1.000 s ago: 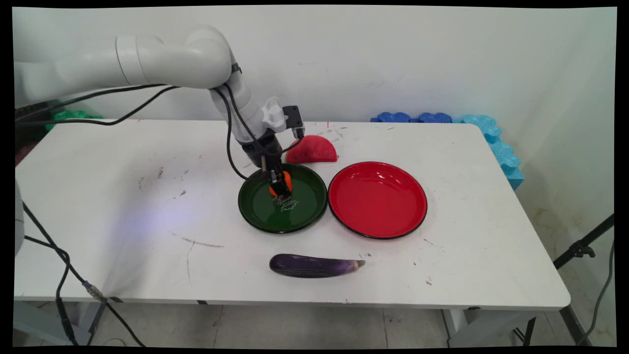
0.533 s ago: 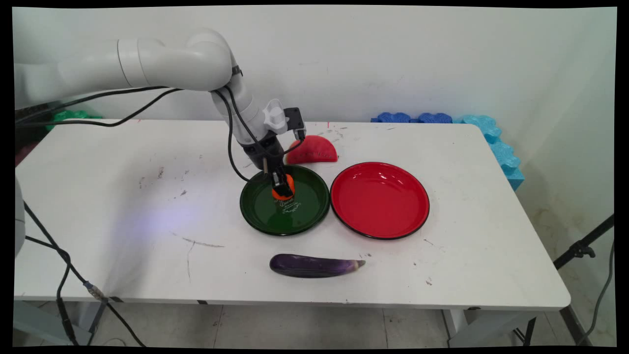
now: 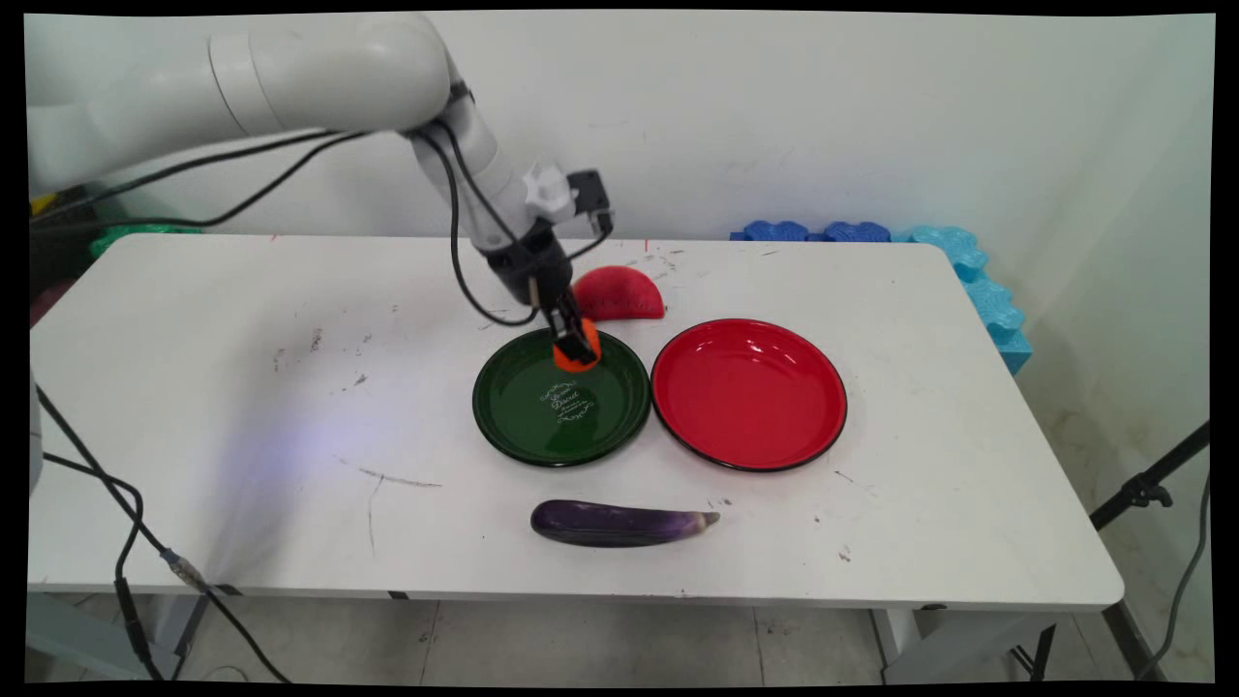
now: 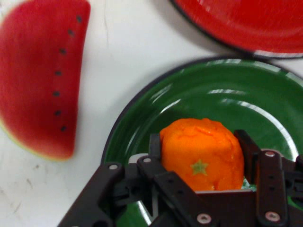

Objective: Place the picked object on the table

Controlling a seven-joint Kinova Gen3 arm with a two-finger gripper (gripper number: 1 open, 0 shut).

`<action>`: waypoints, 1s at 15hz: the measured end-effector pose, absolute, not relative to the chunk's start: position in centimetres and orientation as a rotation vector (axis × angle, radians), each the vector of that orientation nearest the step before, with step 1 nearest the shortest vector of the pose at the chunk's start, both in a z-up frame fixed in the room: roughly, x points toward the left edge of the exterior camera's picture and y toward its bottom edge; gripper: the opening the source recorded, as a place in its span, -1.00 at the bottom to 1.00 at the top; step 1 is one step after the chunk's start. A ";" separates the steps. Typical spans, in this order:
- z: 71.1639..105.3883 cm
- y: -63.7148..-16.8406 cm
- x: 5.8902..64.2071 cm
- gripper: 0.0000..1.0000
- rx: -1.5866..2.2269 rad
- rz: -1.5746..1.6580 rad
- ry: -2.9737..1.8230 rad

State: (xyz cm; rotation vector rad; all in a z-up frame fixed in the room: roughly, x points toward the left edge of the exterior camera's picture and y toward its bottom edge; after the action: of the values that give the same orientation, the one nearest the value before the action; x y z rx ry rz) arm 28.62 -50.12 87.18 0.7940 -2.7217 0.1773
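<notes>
Two plates are being shown on the table: one green plate and one red plate. One orange, one watermelon slice and one eggplant are being counted alongside them.

Orange in tool grip above green plate, watermelon slice beside.

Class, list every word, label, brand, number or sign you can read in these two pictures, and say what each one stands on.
Green plate: white ornamental lettering in its middle, too small to read for sure.
Orange, held between the jaws of the gripper: a small green star-shaped mark, not text.
Watermelon slice: dark seed dots only, no writing.
Red plate, eggplant and table: no text.
</notes>
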 end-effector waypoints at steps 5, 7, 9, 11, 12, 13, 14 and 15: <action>91.1 -49.2 26.3 -1.00 0.771 0.133 -2.644; 91.9 -48.4 25.2 -1.00 0.760 0.107 -2.621; 92.1 -47.5 24.1 -1.00 0.755 0.080 -2.600; 92.0 -46.7 23.3 -1.00 0.752 0.057 -2.587; 91.8 -46.2 23.0 -1.00 0.749 0.048 -2.583; 91.4 -45.7 22.5 -1.00 0.745 0.034 -2.579; 90.9 -45.1 22.1 -1.00 0.740 0.024 -2.578; 90.4 -44.5 21.8 -1.00 0.734 0.012 -2.577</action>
State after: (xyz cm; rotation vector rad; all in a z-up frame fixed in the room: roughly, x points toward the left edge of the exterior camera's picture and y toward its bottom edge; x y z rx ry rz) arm 21.79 -44.48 90.36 0.7341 -2.5772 0.0120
